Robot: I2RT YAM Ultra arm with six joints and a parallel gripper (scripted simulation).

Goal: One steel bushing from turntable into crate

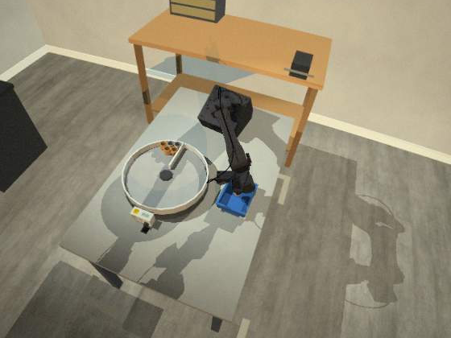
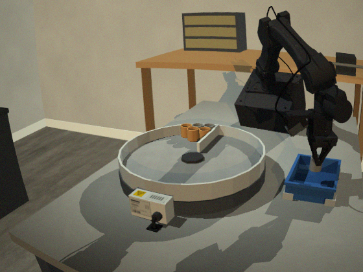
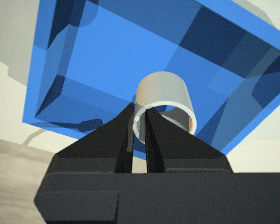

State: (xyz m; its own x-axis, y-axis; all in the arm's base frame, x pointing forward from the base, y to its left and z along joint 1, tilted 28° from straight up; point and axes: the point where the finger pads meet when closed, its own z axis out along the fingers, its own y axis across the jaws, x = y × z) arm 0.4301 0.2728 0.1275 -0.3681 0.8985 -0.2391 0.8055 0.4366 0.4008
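Gripper [image 3: 140, 131] pinches the wall of 1 steel bushing [image 3: 165, 100], low inside the blue crate [image 2: 304, 186] near the counter's right edge. Released tilted, it could roll or catch the crate wall.

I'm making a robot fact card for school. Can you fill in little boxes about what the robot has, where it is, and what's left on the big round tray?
gripper: shut on the wall of a grey steel bushing
where: low over the blue crate; whether the bushing touches the floor of it cannot be told
fingers: one inside the ring, one outside
turntable: rim round, with a straight divider
left on turntable: three orange bushings and two grey ones, bunched against the divider
also there: dark hub, small control box in front
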